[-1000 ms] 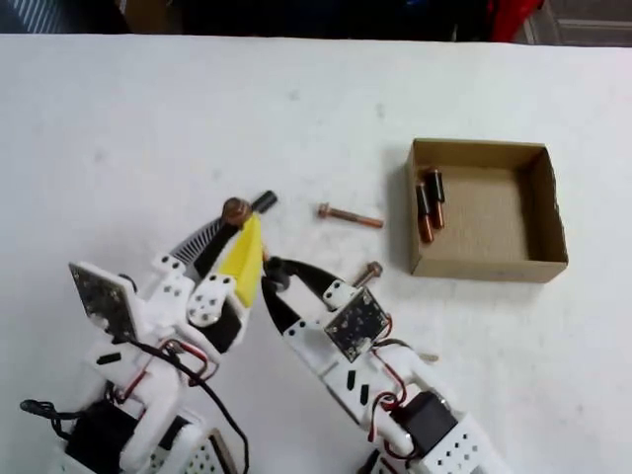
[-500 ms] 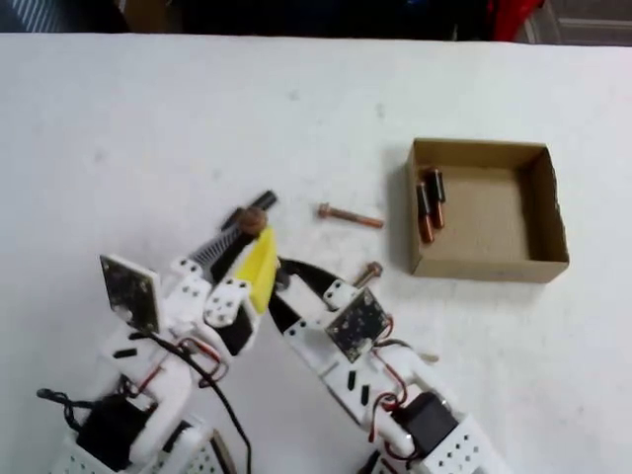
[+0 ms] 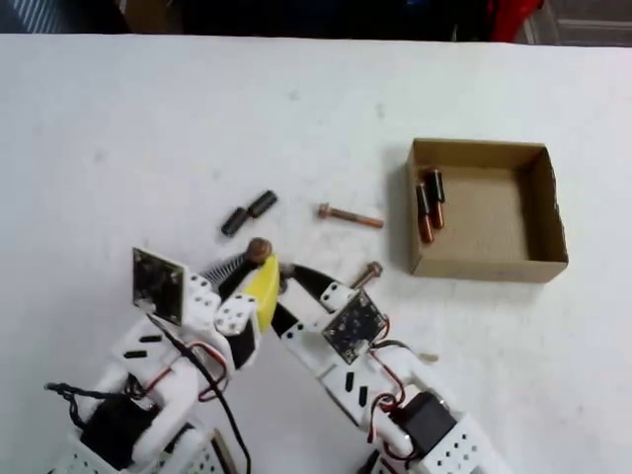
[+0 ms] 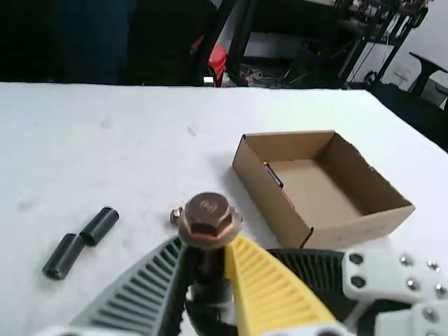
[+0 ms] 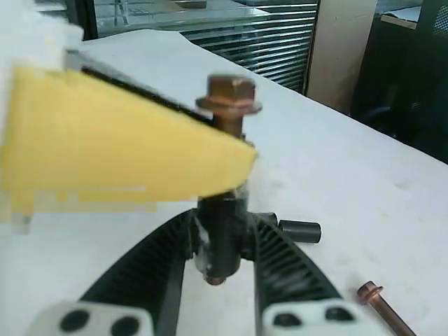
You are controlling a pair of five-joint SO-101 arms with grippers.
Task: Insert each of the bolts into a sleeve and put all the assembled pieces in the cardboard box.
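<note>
My left gripper (image 3: 255, 265), with one grey and one yellow finger (image 5: 119, 147), is shut on a copper bolt (image 4: 208, 222) held upright, head up. My right gripper (image 5: 222, 229), black-fingered, is shut on a black sleeve (image 5: 222, 241) right under it. The bolt's shank runs down into the sleeve and its tip shows at the sleeve's lower end. Both grippers (image 3: 281, 283) meet at the table's front middle. The cardboard box (image 3: 541, 212) sits to the right and holds two assembled pieces (image 3: 430, 205).
Two loose black sleeves (image 3: 235, 221) (image 3: 262, 203) lie just beyond the grippers. A loose bolt (image 3: 351, 216) lies between them and the box. Another bolt (image 3: 367, 274) rests beside my right gripper. Open tabletop spreads to the back and left.
My left gripper carried the bolt from over the loose sleeves toward the front right, bringing it to the sleeve in my right gripper. The two loose sleeves came into view. The right arm barely moved.
</note>
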